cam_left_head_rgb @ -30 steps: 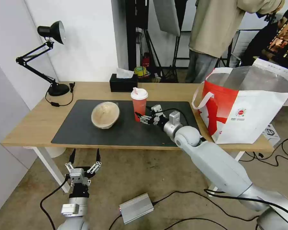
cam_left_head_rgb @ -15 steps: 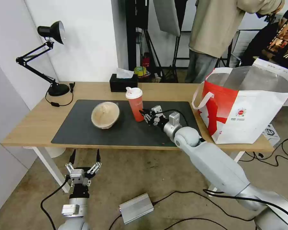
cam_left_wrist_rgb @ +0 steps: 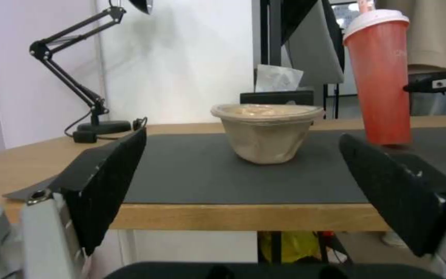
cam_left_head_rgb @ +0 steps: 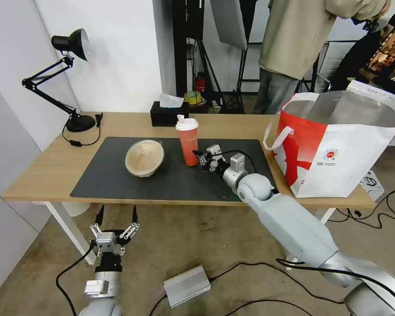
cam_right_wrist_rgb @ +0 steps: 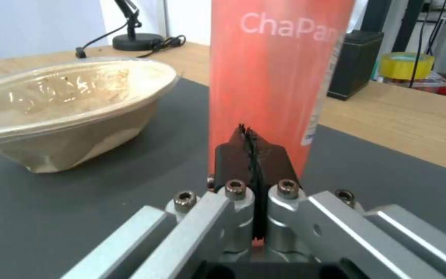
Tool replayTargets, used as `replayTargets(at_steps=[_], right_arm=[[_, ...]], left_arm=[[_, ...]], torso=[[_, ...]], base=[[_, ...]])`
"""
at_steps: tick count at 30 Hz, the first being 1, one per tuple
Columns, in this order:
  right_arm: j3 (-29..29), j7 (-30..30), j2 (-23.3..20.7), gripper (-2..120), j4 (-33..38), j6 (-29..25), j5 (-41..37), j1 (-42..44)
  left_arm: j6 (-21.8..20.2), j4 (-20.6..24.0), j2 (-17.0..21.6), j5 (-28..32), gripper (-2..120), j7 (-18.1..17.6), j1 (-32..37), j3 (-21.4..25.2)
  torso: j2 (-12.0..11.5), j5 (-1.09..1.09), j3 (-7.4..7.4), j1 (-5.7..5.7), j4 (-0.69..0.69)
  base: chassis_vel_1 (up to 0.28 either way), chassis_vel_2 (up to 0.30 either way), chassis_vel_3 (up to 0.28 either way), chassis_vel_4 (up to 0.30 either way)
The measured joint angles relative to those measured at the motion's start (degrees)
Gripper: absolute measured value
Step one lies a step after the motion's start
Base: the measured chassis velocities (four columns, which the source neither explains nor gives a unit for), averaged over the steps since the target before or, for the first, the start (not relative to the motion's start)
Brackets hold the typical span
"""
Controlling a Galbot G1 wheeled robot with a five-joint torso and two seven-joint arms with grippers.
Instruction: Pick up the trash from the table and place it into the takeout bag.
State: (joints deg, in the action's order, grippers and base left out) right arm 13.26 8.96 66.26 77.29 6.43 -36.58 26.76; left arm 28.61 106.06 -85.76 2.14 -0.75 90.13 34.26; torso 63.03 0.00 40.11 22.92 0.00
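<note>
The red cup (cam_left_head_rgb: 187, 141) with its white lid is leaning to the left on the grey mat (cam_left_head_rgb: 118, 177), its side reading "ChaPan". The right tool (cam_left_head_rgb: 200, 158), clenched empty, is sitting just beside it. The beige bowl (cam_left_head_rgb: 144, 157) is sitting sealed under clear film. The bag (cam_left_head_rgb: 338, 149) is gaping open at the worktop (cam_left_head_rgb: 44, 169) end. The left tool (cam_left_head_rgb: 115, 219) is hanging released below the edge.

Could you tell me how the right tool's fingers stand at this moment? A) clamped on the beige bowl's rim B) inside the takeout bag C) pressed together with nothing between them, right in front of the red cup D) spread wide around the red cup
C: in the right wrist view the right tool has its black fingers shut flat together, empty, just before the red cup.
</note>
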Motion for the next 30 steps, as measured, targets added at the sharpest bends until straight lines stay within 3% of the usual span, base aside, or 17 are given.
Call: replayTargets(at_steps=[30], right_arm=[[-1.1,-0.3,-2.2,0,4.4,0.3,0.9,3.9]], left_arm=[[0.2,-0.5,0.0,0.0,100,0.1,-0.1,-0.1]], torso=[[0.0,0.00,0.00,0.00,0.00]], base=[[0.000,0.000,0.000,0.000]])
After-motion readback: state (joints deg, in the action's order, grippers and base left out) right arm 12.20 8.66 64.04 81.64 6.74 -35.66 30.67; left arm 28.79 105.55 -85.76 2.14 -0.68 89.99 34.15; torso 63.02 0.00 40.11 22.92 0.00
